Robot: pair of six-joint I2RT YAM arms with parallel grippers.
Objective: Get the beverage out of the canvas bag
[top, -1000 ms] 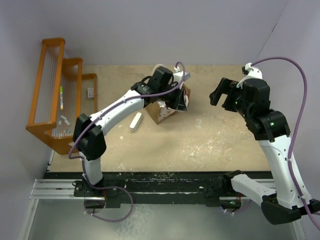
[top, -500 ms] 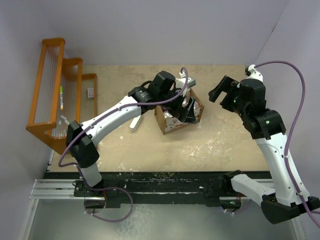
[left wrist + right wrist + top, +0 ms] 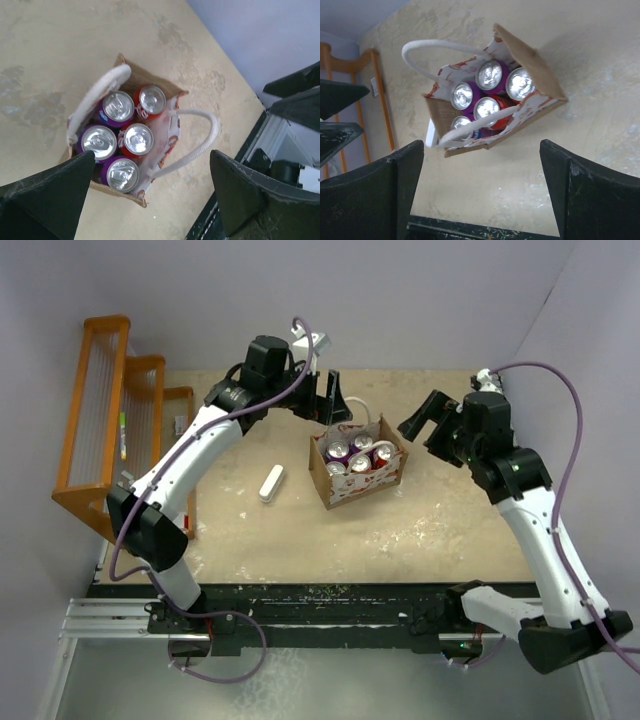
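Below and between both grippers: canvas bag (image 3: 322,478) upright on counter (image 3: 430,520), mouth open, five cans (image 3: 358,455) packed inside. Right gripper (image 3: 425,420) spread wide, empty, bag below to its left. Left gripper (image 3: 331,402) likewise spread and empty, bag just below it. Step judged: approach, no can grasped yet. Next move calls for closing in on the bag itself, left gripper at its cord handle, right at its side rim.

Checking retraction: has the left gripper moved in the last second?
Yes: left gripper withdrew off the tan canvas bag, back toward the far wall and orange wooden rack.
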